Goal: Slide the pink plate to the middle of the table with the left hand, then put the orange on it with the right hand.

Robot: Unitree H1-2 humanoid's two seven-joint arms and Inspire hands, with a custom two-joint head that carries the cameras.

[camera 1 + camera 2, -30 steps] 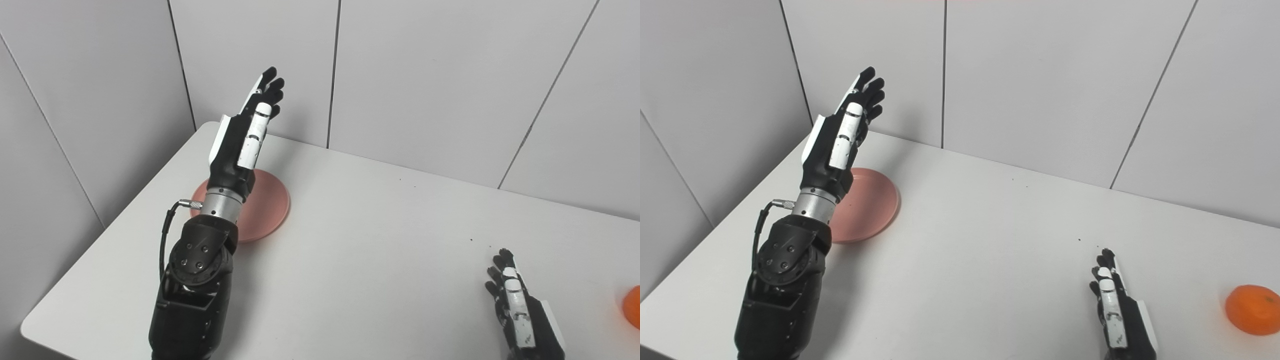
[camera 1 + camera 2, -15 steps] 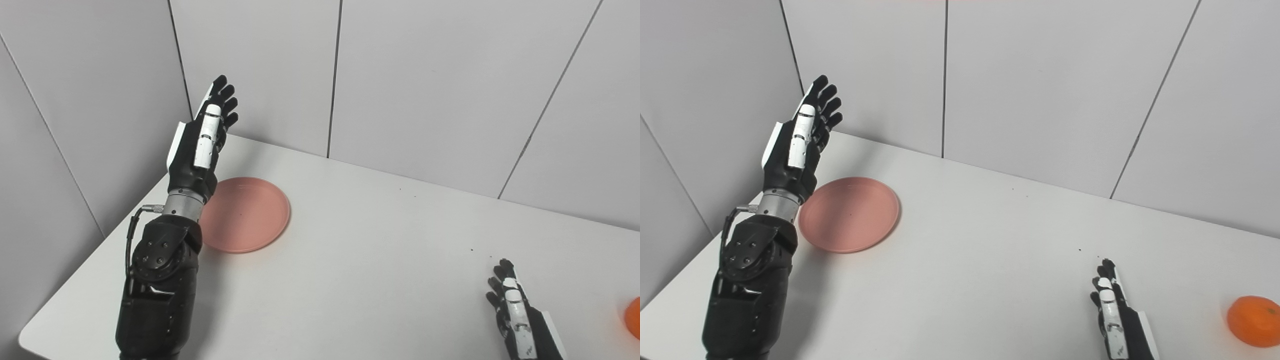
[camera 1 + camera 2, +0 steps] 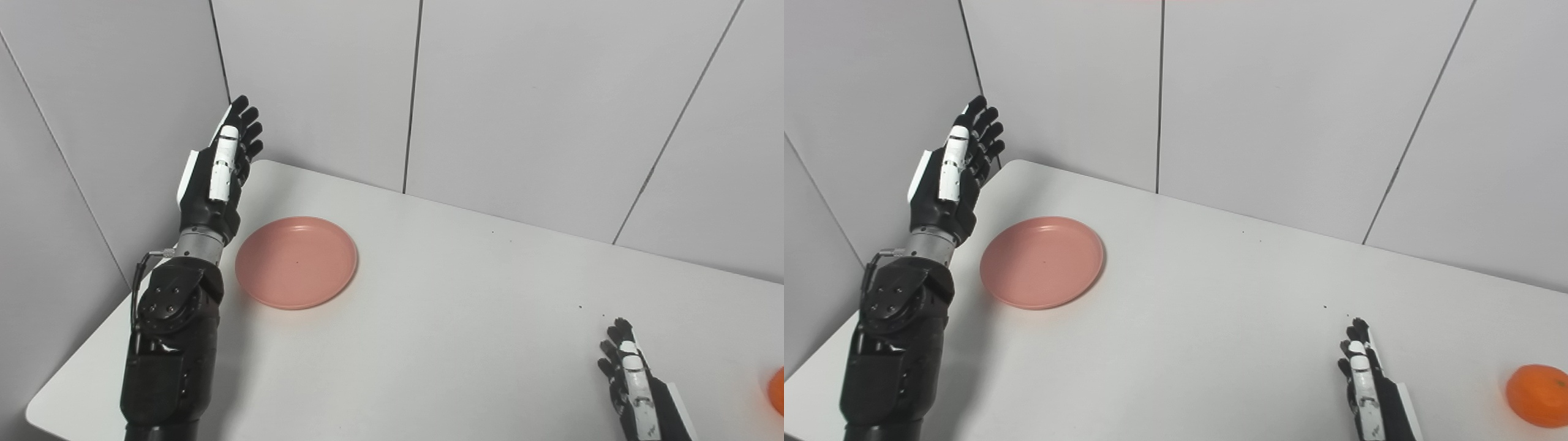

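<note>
Left robot hand (image 3: 215, 177): raised off the worktop (image 3: 465, 306), fingers straight and apart, holding nothing.
Pink plate (image 3: 296, 261): flat on worktop, just right of left robot hand, untouched, holding nothing.
Right robot hand (image 3: 1366, 389): low at near edge, fingers extended, holding nothing.
Orange (image 3: 1535, 395): on worktop, right of right robot hand, apart.

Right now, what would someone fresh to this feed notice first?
The left hand raised, fingers straight, above the table's far-left corner, just left of the empty pink plate. Then the orange at the right edge, with the right hand low beside it, holding nothing.
</note>
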